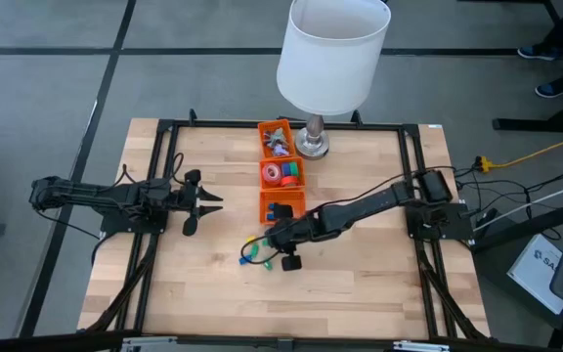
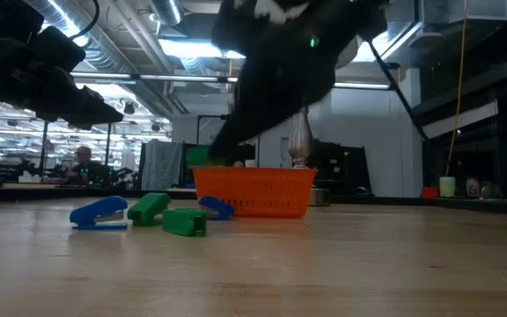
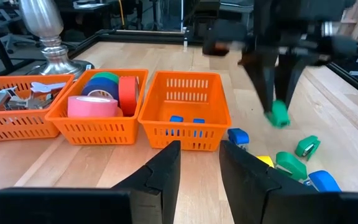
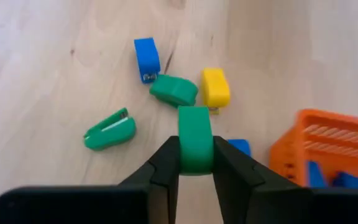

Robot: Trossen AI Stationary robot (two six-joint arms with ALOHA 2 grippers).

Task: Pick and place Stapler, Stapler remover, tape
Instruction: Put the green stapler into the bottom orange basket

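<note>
My right gripper (image 4: 195, 157) is shut on a small green stapler (image 4: 194, 140) above the table, just near of the nearest orange basket (image 1: 282, 206). That basket holds blue staplers (image 3: 185, 120). More small staplers lie on the wood below: blue (image 4: 146, 59), green (image 4: 174, 90), yellow (image 4: 215, 87), green and blue (image 4: 109, 130). The middle basket (image 3: 98, 121) holds the tape rolls (image 3: 101, 96) in pink, blue, green and red. The far basket (image 3: 14, 121) holds stapler removers (image 3: 5, 98). My left gripper (image 3: 199, 163) is open and empty at the table's left (image 1: 201, 202). My right gripper pinches the green stapler by its two long sides (image 4: 194, 163) between its two fingers. The fingers point down from above. In the left wrist view the stapler (image 3: 279, 115) sits at the fingertips, lifted clear of the table.
A table lamp with a white shade (image 1: 332, 54) stands on its metal base (image 1: 311, 145) at the far edge, right beside the far basket. A black frame (image 1: 164, 127) runs around the wooden top. Bare wood lies toward the near edge (image 1: 291, 303).
</note>
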